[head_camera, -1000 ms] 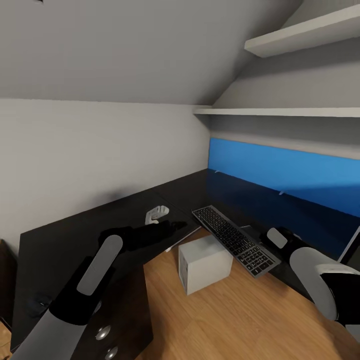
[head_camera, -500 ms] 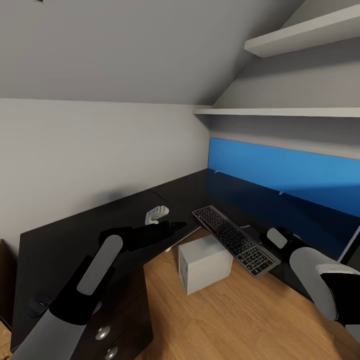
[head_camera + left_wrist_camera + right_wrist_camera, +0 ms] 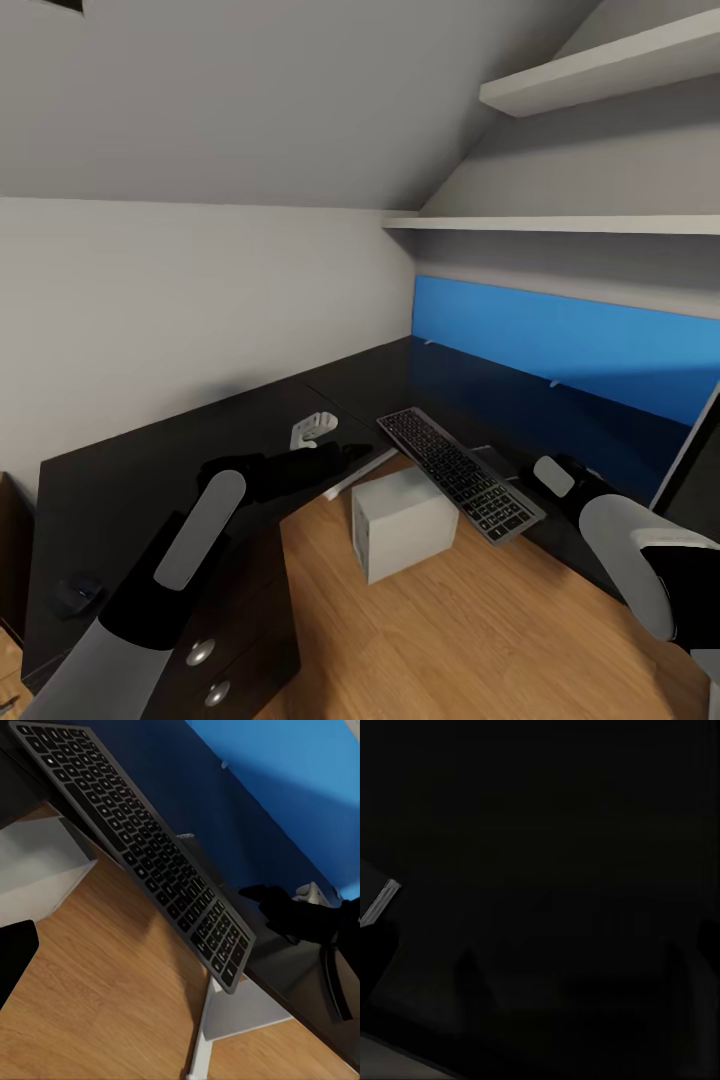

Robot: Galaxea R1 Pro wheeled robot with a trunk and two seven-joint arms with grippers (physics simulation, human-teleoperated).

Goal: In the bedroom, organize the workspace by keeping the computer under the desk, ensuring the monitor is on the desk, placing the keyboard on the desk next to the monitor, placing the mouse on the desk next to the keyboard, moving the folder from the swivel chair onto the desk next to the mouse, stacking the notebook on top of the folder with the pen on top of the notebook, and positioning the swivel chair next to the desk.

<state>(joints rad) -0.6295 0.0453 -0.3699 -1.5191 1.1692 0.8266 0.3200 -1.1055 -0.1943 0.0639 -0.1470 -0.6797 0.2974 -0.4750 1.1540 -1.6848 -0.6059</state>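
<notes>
Two arms in head view over the L-shaped black tabletop (image 3: 150, 450) in the attic bedroom. Left end effector (image 3: 345, 455) reaches out above the tabletop's inner corner edge; fingers are dark against dark, so can't tell its opening. Right end effector (image 3: 535, 470) sits at the tabletop edge just beside the near end of the keyboard (image 3: 460, 472); right wrist view is almost all black, so can't tell its state either.

Keyboard lies diagonally, its near end hanging past the tabletop edge over the wood floor (image 3: 480, 630). Left wrist view gives the same: keyboard (image 3: 142, 847) overhanging the edge, a white desk leg (image 3: 202, 1042) under it, right end effector (image 3: 274, 907) close to its far corner.

Computer (image 3: 405, 520), light grey box, stands on the floor in the crook of the L, partly under the keyboard's overhang. Mouse (image 3: 75, 592) sits on the tabletop's left wing, well apart from the keyboard. Monitor (image 3: 695, 455) edge shows at far right on the tabletop. Blue back panel (image 3: 570, 345) runs behind the right wing. Drawer unit (image 3: 235, 650) with round knobs sits below the left wing.
</notes>
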